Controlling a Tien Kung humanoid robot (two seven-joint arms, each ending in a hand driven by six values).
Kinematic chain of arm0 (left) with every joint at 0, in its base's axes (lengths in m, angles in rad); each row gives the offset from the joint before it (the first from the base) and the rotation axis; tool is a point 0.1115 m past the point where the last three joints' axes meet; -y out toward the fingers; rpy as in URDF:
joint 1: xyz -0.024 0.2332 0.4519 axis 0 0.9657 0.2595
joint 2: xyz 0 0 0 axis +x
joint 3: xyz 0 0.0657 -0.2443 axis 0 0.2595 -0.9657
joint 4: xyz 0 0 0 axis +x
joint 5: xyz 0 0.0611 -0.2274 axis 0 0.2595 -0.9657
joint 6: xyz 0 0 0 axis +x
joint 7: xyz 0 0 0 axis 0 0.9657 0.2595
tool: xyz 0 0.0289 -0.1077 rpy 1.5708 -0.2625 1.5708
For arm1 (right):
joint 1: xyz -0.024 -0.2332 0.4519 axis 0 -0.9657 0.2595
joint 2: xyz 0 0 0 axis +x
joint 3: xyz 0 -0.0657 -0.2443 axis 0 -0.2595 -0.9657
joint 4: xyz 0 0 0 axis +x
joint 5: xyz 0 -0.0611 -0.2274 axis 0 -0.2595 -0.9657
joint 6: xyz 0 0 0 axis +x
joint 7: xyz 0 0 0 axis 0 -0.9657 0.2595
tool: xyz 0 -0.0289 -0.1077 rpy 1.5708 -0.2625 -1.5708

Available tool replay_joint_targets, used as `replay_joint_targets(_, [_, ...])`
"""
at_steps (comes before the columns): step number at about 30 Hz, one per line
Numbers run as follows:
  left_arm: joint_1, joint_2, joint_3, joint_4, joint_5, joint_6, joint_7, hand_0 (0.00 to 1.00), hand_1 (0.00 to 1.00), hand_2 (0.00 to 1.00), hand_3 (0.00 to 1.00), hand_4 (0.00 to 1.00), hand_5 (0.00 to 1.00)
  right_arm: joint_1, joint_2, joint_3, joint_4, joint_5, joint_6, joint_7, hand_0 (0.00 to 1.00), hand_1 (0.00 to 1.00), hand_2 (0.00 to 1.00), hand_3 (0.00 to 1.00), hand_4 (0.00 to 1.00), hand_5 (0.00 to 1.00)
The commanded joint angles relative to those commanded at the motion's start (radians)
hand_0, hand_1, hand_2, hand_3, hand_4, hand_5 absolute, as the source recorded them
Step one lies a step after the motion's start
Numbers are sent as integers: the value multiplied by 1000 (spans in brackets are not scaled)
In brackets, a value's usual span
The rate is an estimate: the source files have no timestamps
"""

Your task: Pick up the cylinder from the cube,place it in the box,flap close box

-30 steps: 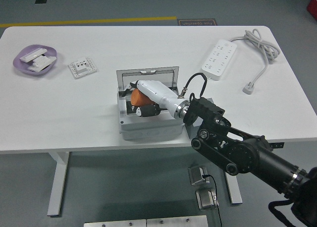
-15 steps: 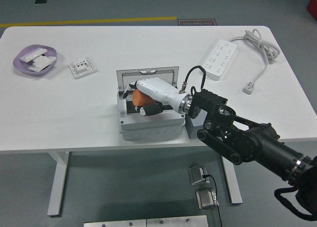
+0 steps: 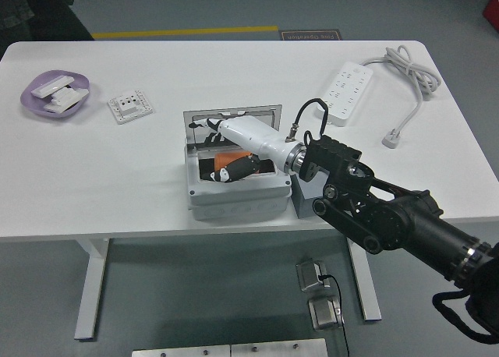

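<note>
The grey box (image 3: 234,203) stands near the table's front edge, its lid (image 3: 231,114) upright at the back. An orange cylinder (image 3: 225,160) lies low inside the box. My right hand (image 3: 214,146), white with dark fingertips, reaches in from the right over the box. It is open: the fingers (image 3: 204,125) are lifted toward the lid and the thumb (image 3: 236,168) is down beside the cylinder. Only a sliver of the grey cube (image 3: 301,193) shows right of the box, the rest hidden behind my wrist. My left arm is out of sight.
A purple dish (image 3: 30,100) with white parts sits far left, a white socket panel (image 3: 130,106) beside it. A power strip (image 3: 345,96) with its cable and plug (image 3: 392,137) lies at the back right. A dark figure (image 3: 31,6) shows at the top left corner.
The hand's fingers have lifted off the orange cylinder and moved up toward the lid, leaving the cylinder lower in the box. A dark figure has appeared at the top left.
</note>
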Motion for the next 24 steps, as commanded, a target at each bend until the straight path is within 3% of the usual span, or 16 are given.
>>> replay_joint_targets(6, [1,-3,3,0,-2,-2,-1,822,811,777,838,725,477,-15,-11,22,27,23,-3,3,623,589,664,948,952,429])
replay_joint_targets(16, [7,-9,4,0,-7,-1,1,822,811,777,838,725,477,-25,-105,59,201,175,30,-4,611,553,655,926,959,456])
replay_joint_targets(20, [5,-7,4,0,-5,-1,2,822,811,777,838,725,477,-1,-129,99,198,207,40,-4,581,527,648,915,951,458])
replay_joint_targets(24, [5,-3,4,0,0,-1,5,822,811,777,838,725,477,30,-136,127,132,243,41,16,581,527,648,915,951,458])
